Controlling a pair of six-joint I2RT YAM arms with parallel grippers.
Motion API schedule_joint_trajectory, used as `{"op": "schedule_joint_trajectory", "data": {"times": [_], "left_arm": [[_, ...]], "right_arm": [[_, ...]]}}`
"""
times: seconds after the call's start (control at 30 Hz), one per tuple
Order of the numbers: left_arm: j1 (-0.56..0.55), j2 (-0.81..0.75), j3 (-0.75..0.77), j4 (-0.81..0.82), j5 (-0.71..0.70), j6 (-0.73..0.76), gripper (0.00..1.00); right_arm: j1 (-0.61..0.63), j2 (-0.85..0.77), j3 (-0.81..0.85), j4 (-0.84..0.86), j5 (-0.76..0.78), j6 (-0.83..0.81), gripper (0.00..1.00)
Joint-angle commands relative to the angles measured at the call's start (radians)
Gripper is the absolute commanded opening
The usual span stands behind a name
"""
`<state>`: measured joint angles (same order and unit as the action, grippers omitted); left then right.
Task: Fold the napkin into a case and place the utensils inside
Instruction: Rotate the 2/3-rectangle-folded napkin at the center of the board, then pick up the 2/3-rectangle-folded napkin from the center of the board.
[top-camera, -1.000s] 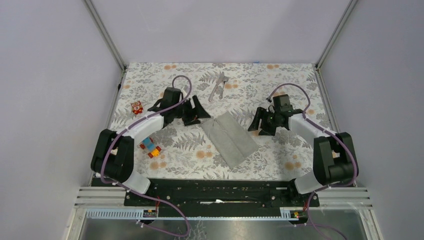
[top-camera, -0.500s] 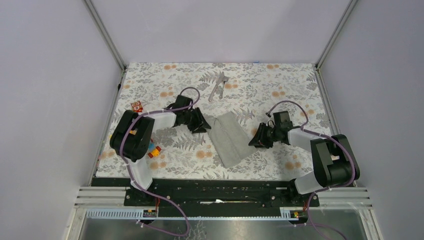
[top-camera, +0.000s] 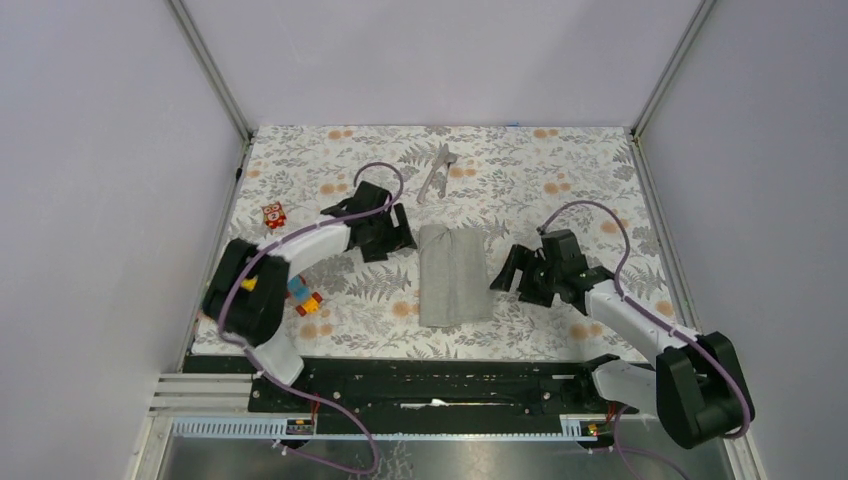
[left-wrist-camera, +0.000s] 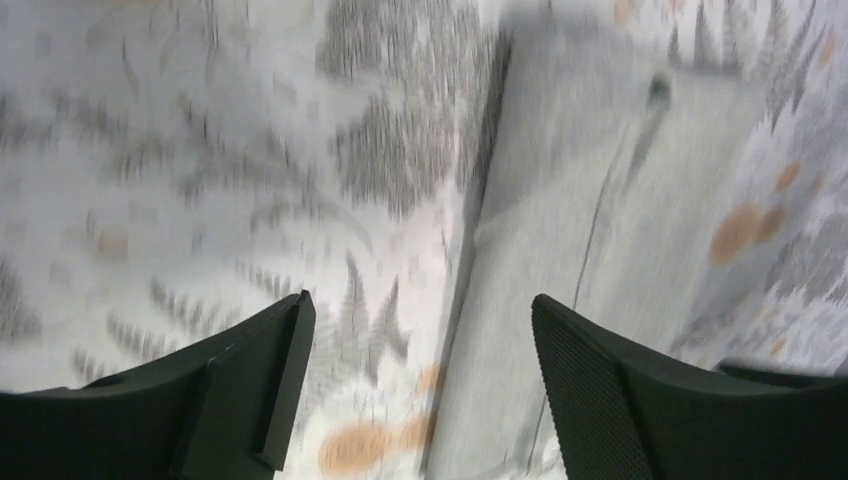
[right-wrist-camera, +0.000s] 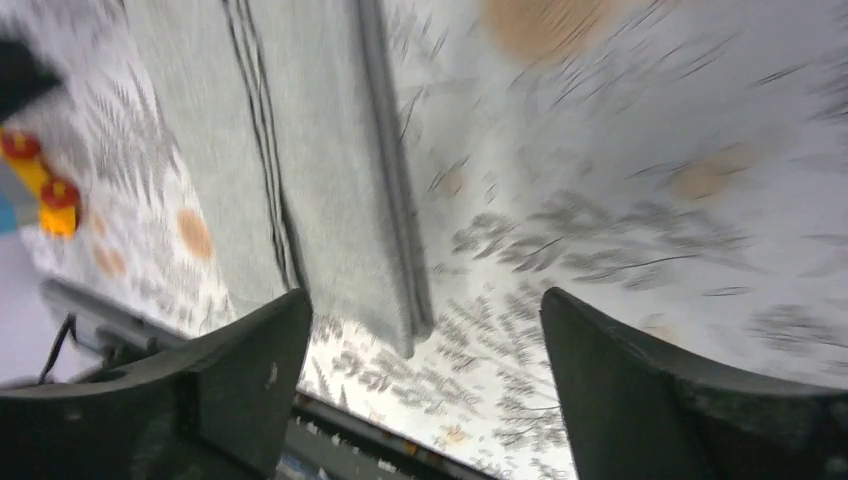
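Napkin (top-camera: 455, 273) lies folded into a narrow strip; our left fingers (left-wrist-camera: 255, 380) and right fingers (right-wrist-camera: 250, 370) gape empty, so we'd pin one edge before opening its pocket.

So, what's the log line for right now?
napkin: folded strip, flat | utensils: beyond it, not inside | left claw: open, empty | right claw: open, empty

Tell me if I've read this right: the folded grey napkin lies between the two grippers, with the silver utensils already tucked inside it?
Not quite. The napkin does lie between the left gripper and right gripper, but the utensils are not inside it: the top view shows them on the tablecloth farther back, apart from it.
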<state>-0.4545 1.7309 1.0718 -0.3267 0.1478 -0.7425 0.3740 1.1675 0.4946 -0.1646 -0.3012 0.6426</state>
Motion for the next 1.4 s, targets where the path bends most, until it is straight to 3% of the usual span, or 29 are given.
{"op": "schedule_joint_trajectory", "data": {"times": [0.0, 0.1, 0.23, 0.43, 0.6, 0.93, 1.17, 1.37], "left_arm": [[-0.171, -0.221, -0.066, -0.155, -0.143, -0.036, 0.89], [-0.382, -0.245, -0.006, -0.247, -0.234, -0.155, 0.94], [-0.602, -0.118, 0.180, -0.371, -0.374, -0.260, 0.94], [-0.736, 0.191, 0.527, -0.579, -0.454, -0.280, 0.76], [-0.767, 0.359, 0.703, -0.636, -0.451, -0.286, 0.65], [-0.776, 0.459, 0.734, -0.638, -0.488, -0.292, 0.52], [-0.775, 0.506, 0.778, -0.669, -0.515, -0.283, 0.49], [-0.771, 0.543, 0.787, -0.674, -0.497, -0.276, 0.39]], "right_arm": [[-0.129, -0.086, 0.093, -0.202, 0.211, -0.080, 0.98], [-0.204, -0.081, 0.134, -0.232, 0.311, -0.043, 1.00], [-0.243, 0.006, 0.218, -0.322, 0.456, -0.008, 1.00], [-0.333, 0.000, 0.173, -0.295, 0.364, 0.042, 1.00], [-0.346, -0.040, 0.147, -0.256, 0.341, 0.032, 1.00], [-0.363, 0.022, 0.140, -0.211, 0.290, -0.055, 1.00], [-0.362, 0.000, 0.102, -0.168, 0.226, -0.100, 1.00], [-0.362, 0.013, 0.106, -0.159, 0.141, -0.139, 1.00]]}}
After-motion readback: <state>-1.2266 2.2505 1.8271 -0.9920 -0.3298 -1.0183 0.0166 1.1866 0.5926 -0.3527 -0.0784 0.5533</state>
